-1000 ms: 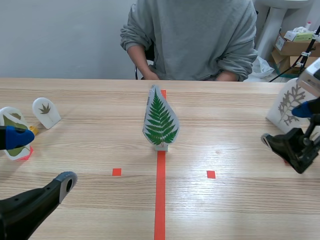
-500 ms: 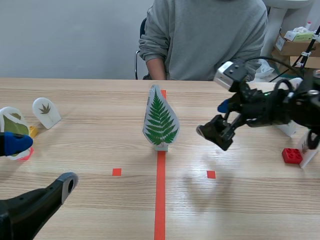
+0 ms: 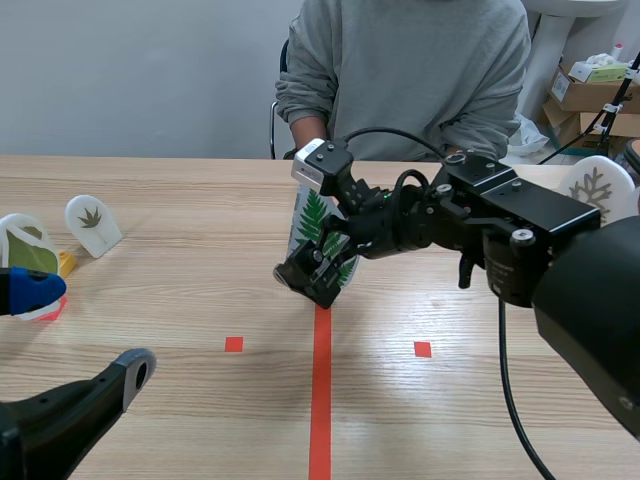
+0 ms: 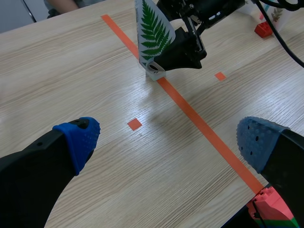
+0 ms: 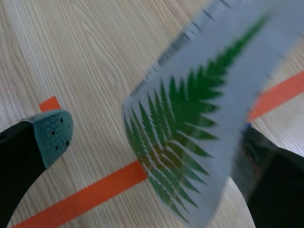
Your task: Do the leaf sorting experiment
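Grasp step: my right gripper straddles the fern card, fingers spread, holding nothing. Next: close squarely, then lift.

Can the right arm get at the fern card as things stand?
Probably yes: the right gripper is open and the fern card stands between its fingers, with nothing else in the way.

No readable text (anywhere)
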Motion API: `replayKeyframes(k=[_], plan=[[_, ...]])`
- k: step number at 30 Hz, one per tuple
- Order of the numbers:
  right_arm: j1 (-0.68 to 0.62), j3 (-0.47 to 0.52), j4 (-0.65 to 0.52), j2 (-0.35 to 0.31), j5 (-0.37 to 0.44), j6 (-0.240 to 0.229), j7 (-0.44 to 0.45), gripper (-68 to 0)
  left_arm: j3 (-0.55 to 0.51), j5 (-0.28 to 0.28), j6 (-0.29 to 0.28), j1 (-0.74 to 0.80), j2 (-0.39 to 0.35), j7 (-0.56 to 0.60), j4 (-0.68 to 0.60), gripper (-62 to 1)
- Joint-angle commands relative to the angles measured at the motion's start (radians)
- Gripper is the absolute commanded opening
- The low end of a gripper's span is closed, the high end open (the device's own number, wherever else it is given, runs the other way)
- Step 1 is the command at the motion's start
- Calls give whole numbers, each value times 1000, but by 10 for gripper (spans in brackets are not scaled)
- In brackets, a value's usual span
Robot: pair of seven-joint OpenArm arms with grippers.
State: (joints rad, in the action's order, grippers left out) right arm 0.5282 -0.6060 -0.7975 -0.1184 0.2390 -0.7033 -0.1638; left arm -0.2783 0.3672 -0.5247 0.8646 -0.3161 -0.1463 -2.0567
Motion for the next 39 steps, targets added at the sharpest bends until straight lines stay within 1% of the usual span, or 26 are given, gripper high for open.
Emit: replayKeyframes(k=[1, 5, 9, 12, 16, 18, 22, 28, 36, 39], plan=[[17, 8, -25, -19, 10, 3, 23, -156, -5, 7, 2, 2, 5, 14, -2, 8], [18, 8, -25, -29, 10, 7, 31, -250, -5, 7, 2, 2, 5, 14, -2, 8], [17, 9, -25, -40, 10, 6, 33, -317, -5, 7, 2, 2, 5, 14, -2, 8], [17, 9, -25, -45, 10, 6, 33, -392, -5, 7, 2, 2, 5, 14, -2, 8], [17, 9, -25, -45, 10, 6, 33, -510, -5, 7, 2, 2, 5, 14, -2, 8], [17, 9, -25, -45, 10, 6, 34, -543, -5, 7, 2, 2, 6, 14, -2, 8], [17, 9, -25, -45, 10, 6, 34, -575, -5, 7, 2, 2, 6, 14, -2, 8], [17, 9, -25, -44, 10, 6, 37, -656, -5, 7, 2, 2, 6, 14, -2, 8], [18, 12, -26, -45, 10, 6, 34, -658, -5, 7, 2, 2, 5, 14, -2, 8], [16, 14, -26, -47, 26, 6, 22, -656, -5, 7, 2, 2, 5, 15, -2, 8]])
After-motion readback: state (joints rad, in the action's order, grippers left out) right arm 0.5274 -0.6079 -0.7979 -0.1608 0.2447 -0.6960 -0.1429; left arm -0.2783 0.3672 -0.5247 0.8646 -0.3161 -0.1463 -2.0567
